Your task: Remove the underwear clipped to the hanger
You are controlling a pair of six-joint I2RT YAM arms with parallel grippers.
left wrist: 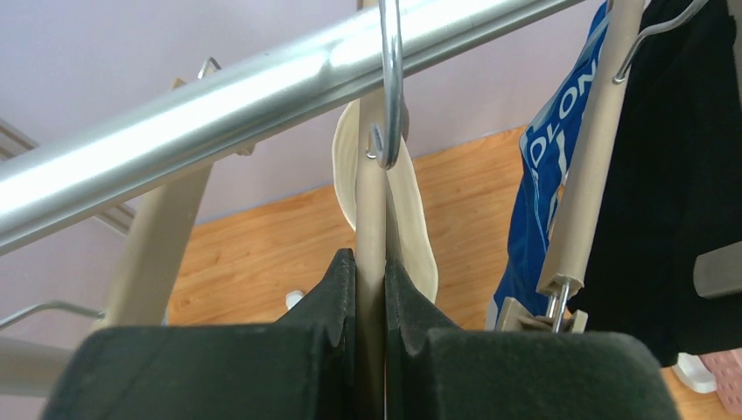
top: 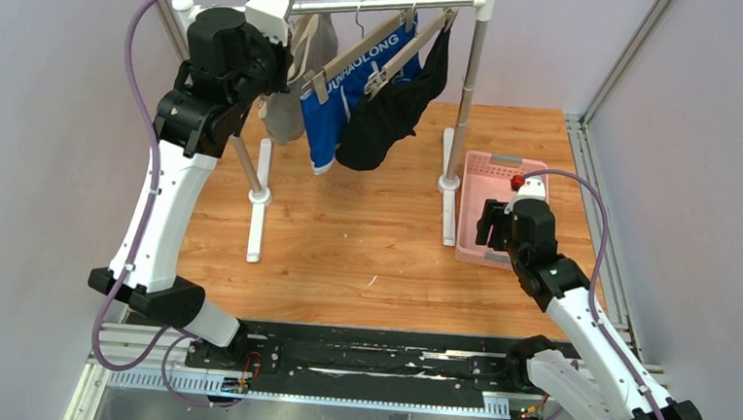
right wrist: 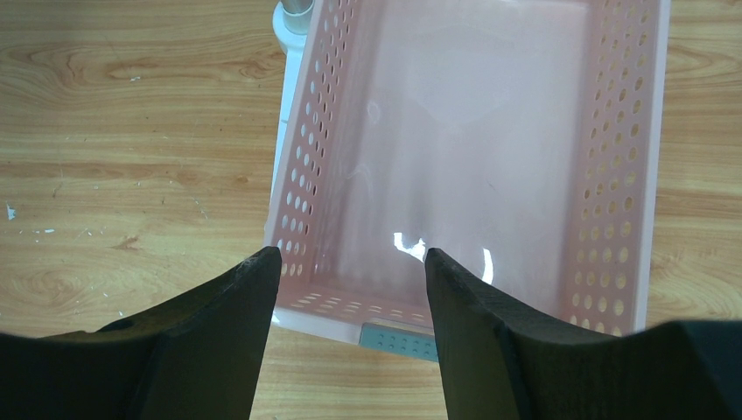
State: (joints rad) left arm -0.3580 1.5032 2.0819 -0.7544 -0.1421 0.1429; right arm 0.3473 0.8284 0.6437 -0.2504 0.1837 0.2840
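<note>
Left wrist view: left end effector (left wrist: 370, 261) pinches the grey underwear (left wrist: 371, 197) under the rail (left wrist: 219, 96); right end effector (right wrist: 350, 255) out of view.

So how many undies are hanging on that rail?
3. A grey pair on the left, a blue pair in the middle, a black pair on the right. The left gripper, shut on the grey pair, may hide more.

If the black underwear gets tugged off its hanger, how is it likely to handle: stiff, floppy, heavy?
Probably floppy: the black underwear sags in loose folds below its wooden hanger. Likely light, since small clips alone carry it. A tug may swing the hanger on the rail before the cloth slips free.
</note>
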